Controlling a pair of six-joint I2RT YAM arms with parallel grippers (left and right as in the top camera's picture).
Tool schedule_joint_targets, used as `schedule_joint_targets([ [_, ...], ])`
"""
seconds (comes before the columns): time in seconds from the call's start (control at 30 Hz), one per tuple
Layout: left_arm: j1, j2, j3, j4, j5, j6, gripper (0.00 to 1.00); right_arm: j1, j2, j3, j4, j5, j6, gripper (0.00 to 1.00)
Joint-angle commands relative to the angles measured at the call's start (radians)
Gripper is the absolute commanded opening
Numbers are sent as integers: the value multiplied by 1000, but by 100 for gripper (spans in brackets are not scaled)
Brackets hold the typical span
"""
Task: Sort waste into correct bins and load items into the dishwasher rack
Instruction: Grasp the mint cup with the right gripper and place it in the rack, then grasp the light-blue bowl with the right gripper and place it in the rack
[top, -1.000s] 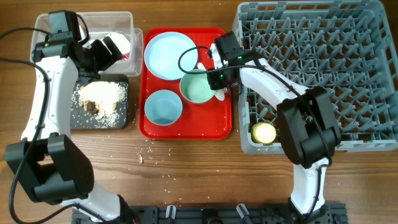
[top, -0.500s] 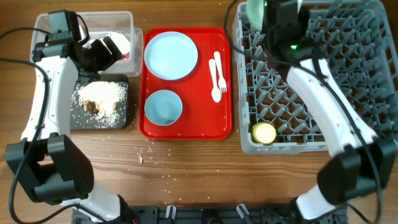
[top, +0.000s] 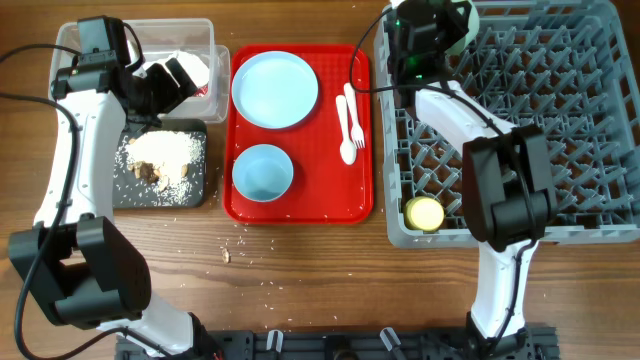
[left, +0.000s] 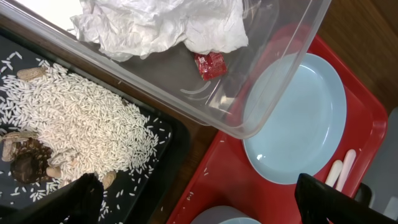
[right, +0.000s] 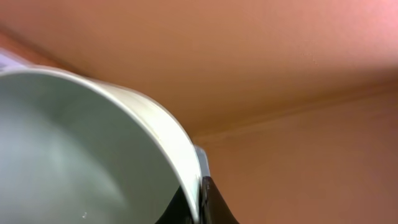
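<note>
My right gripper (top: 432, 25) is shut on the rim of a light green bowl (top: 462, 20) above the far left corner of the grey dishwasher rack (top: 560, 130). In the right wrist view the bowl (right: 81, 143) fills the left, pinched between the fingers (right: 199, 202). A yellow cup (top: 425, 213) lies in the rack's near left corner. My left gripper (top: 172, 80) is open and empty over the clear tub (top: 190, 30), its fingers (left: 196, 186) spread wide. The tub holds the white napkin (left: 155, 25) and red wrapper (left: 210, 64). Food scraps (top: 160, 155) lie in the black tray (top: 195, 190).
The red tray (top: 300, 205) holds the pale blue plate (top: 275, 88), the second bowl (top: 263, 171) and the white fork and spoon (top: 348, 115). Crumbs (top: 228, 254) are scattered on the wooden table in front of the red tray.
My right gripper lifted a bowl off the red tray and carried it to the rack's far left corner. The left arm has not moved.
</note>
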Motion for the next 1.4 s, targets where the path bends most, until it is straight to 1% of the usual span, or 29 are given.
schedule_joint_targets([
  [0.0, 3, -24, 17, 2, 2, -2, 100, 55, 19, -1, -114, -22, 76, 4],
  [0.07, 3, -24, 17, 2, 2, -2, 100, 69, 19, -1, -163, -23, 118, 5],
  [0.1, 3, -24, 17, 2, 2, -2, 100, 74, 19, -1, -166, -23, 117, 7],
  [0.17, 3, -24, 17, 2, 2, -2, 100, 75, 19, -1, -124, -25, 107, 7],
  [0.2, 3, -24, 17, 2, 2, -2, 100, 70, 19, 0, -71, -25, 90, 7],
  [0.23, 3, -24, 17, 2, 2, -2, 100, 63, 19, 0, 0, -17, 29, 4],
  [0.3, 3, -24, 17, 2, 2, -2, 100, 53, 19, 0, 165, 16, -87, 4],
  [0.37, 3, -24, 17, 2, 2, -2, 100, 43, 19, 0, 365, 16, -206, 4],
  [0.4, 3, -24, 17, 2, 1, -2, 100, 44, 19, 0, 378, 16, -230, 4],
  [0.43, 3, -24, 17, 2, 1, -2, 100, 46, 19, -1, 348, 18, -224, 5],
  [0.5, 3, -24, 17, 2, 1, -2, 100, 47, 21, -1, 230, 23, -152, 5],
  [0.53, 3, -24, 17, 2, 1, -2, 100, 47, 21, -1, 132, 23, -68, 4],
  [0.6, 3, -24, 17, 2, 2, -2, 100, 51, 22, -1, 3, 23, 55, 4],
  [0.63, 3, -24, 17, 2, 2, -2, 100, 56, 22, -1, -27, 23, 88, 5],
  [0.7, 3, -24, 17, 2, 2, -2, 100, 69, 22, -1, -55, 24, 92, 5],
  [0.73, 3, -24, 17, 2, 2, -2, 100, 77, 22, -1, -65, 29, 92, 15],
  [0.8, 3, -24, 17, 2, 2, -2, 100, 105, 22, -1, -90, 39, 91, 31],
  [0.87, 3, -24, 17, 2, 2, -2, 100, 137, 22, -1, -116, 33, 88, 31],
  [0.9, 3, -24, 17, 2, 2, -2, 100, 158, 22, -1, -137, 31, 88, 33],
  [1.1, 3, -24, 17, 2, 2, -2, 100, 228, 20, 0, -191, -11, 112, 69],
  [1.17, 3, -24, 17, 2, 2, -2, 100, 240, 14, 0, -188, -53, 155, 75],
  [1.23, 3, -24, 17, 2, 2, -2, 100, 245, -23, 0, -213, -169, 227, 75],
  [1.27, 3, -24, 17, 2, 2, -2, 100, 246, -57, 0, -263, -270, 294, 75],
  [1.37, 3, -24, 17, 2, 2, -2, 100, 247, -182, 0, -523, -712, 578, 77],
])
